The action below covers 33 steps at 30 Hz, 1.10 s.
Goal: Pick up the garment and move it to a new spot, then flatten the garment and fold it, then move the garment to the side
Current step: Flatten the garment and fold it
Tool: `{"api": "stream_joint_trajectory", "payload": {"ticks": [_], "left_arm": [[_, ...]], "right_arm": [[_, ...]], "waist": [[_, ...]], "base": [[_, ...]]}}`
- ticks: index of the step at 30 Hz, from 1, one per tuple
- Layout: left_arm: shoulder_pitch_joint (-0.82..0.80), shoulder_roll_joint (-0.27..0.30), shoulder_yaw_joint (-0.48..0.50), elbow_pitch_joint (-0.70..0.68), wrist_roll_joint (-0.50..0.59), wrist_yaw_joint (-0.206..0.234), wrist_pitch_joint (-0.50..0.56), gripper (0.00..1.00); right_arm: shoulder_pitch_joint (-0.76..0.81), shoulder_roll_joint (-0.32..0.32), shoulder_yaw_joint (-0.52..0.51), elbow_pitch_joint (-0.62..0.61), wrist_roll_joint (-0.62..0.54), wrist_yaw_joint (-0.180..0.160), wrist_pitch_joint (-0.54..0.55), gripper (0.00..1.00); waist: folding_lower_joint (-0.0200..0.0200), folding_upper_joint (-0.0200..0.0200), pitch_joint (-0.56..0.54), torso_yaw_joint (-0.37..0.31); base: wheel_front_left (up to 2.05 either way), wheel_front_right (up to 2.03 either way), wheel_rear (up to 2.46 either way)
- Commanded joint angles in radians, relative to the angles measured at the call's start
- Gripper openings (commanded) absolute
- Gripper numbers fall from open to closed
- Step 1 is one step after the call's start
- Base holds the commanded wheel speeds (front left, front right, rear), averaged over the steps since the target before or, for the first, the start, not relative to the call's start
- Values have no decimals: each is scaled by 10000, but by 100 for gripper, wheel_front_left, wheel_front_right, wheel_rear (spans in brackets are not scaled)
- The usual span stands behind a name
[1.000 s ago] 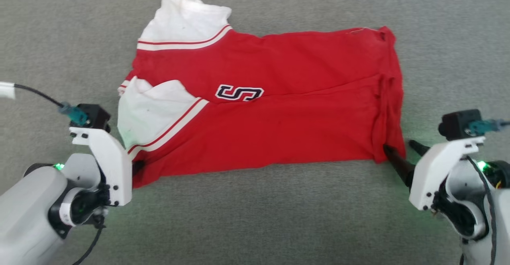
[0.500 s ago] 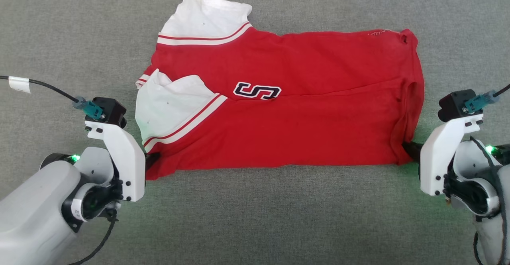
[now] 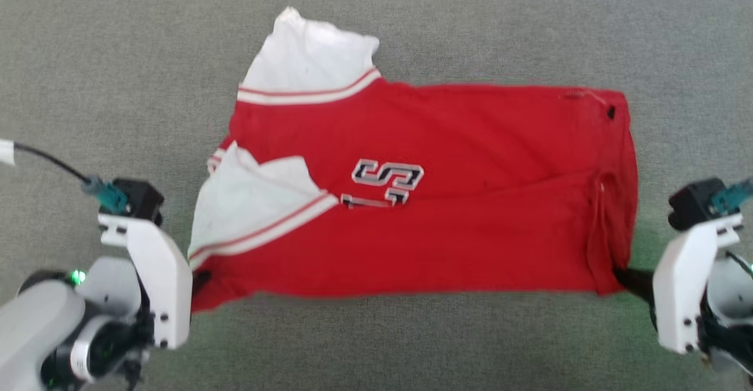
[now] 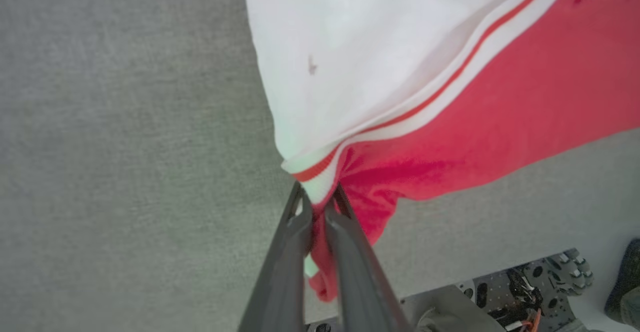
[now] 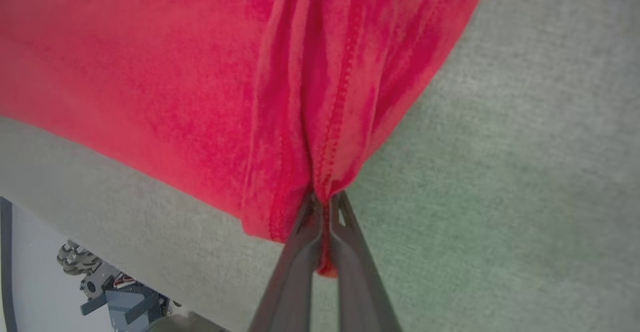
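The garment (image 3: pixel 459 226), bright red with white sleeves, striped trim and an "S" patch, lies spread across the grey surface in the head view. My left gripper (image 3: pixel 200 278) is shut on its near left corner; in the left wrist view the dark fingers (image 4: pixel 300 232) pinch the white striped trim of the garment (image 4: pixel 450 122). My right gripper (image 3: pixel 625 276) is shut on the near right corner; the right wrist view has its fingers (image 5: pixel 345 232) clamping bunched red folds of the garment (image 5: pixel 175 82).
The grey cloth-covered surface (image 3: pixel 376 344) extends on all sides of the garment. Its near edge and parts of the robot base (image 4: pixel 525 287) below it appear in the wrist views. A dark shoe-like shape (image 4: pixel 625 282) sits at the left wrist view's lower right.
My right gripper went from open beside the near right corner to shut on it. The head camera shifted, so the garment sits lower in view. The left grip is unchanged.
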Motion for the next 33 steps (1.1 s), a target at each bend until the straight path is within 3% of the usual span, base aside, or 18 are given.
{"api": "stream_joint_trajectory", "payload": {"ticks": [1,4,7,8,9,10,11,15,19,22,26,33], "left_arm": [[254,155,-10,-326,-48,241,96,0],[597,411,-41,-977,-96,728,121,0],[897,273,-58,-1075,-214,963,-43,0],[929,194,-67,-1000,-192,975,-104,0],[951,86,-108,-932,-187,931,-144,4],[959,19,-143,-857,-178,855,-161,29],[932,-22,-151,-751,-167,798,-182,100],[607,52,-29,-519,-146,697,-75,100],[193,486,241,-702,-132,732,171,100],[-413,836,466,-887,164,511,262,100],[-1418,883,740,-567,689,-174,84,100],[-3240,291,939,1273,1612,-1763,-414,100]], "right_arm": [[264,-43,-139,-224,-11,2,195,0],[710,139,-420,-645,-53,2,471,0],[900,389,-493,-702,-88,2,282,0],[928,506,-483,-611,-71,2,178,20],[913,580,-453,-517,-104,2,35,48],[896,596,-410,-416,-180,2,-81,100],[910,595,-382,-275,-274,2,-158,100],[814,773,-333,13,-326,0,-612,100],[851,846,-582,-204,-405,2,-1169,100],[827,1183,-1031,-574,-369,2,-1754,100],[485,1585,-1310,-1316,-596,2,-3102,100],[-61,2136,-1113,-1913,-1534,2,-6012,100]], "waist": [[0,0,9,-1],[0,0,54,-4],[0,0,115,-16],[0,0,138,-31],[0,0,152,-47],[0,0,160,-62],[0,0,160,-79],[0,0,87,-200],[0,0,-41,-406],[0,0,-66,-639],[0,0,7,-1062],[0,0,319,-2047]], "base": [[0,0,0],[0,0,0],[0,0,0],[0,0,0],[0,0,0],[0,0,0],[0,0,0],[0,0,0],[0,0,0],[0,0,0],[0,0,0],[0,0,0]]}}
